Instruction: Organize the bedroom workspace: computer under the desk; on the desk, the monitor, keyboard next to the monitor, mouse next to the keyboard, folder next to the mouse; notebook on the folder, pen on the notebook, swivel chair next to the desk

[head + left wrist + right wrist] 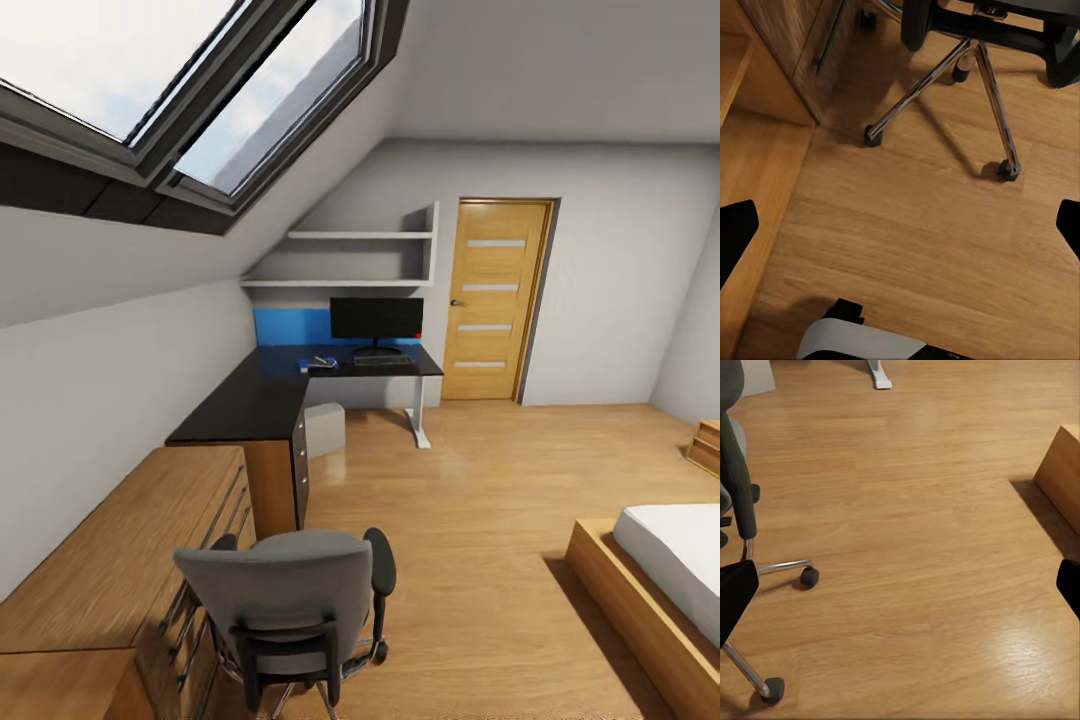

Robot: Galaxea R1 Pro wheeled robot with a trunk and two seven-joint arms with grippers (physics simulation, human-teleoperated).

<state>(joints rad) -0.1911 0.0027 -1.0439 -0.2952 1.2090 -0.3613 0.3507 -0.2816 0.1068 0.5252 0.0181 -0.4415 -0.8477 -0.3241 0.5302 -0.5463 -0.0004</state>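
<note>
The swivel chair (290, 600) stands close in front of me with its grey backrest toward me, so its seat is hidden. Its chrome base (971, 71) and a castor (809, 577) show in the wrist views. Far across the room is the desk (250, 405), with the monitor (376, 320) and the keyboard (382, 360) on its black top. A small blue and pale item (318, 363) lies left of the keyboard, too small to identify. The computer (325, 430) sits under the desk. My left gripper (900, 232) and right gripper (900, 589) hang open over the bare floor, holding nothing.
A light-wood drawer chest (100, 570) runs along the left wall, right beside the chair. A bed (660, 570) with a wooden frame (1061, 472) is at the right. An oak door (495, 300) stands beyond the desk. Wood floor lies open between chair and desk.
</note>
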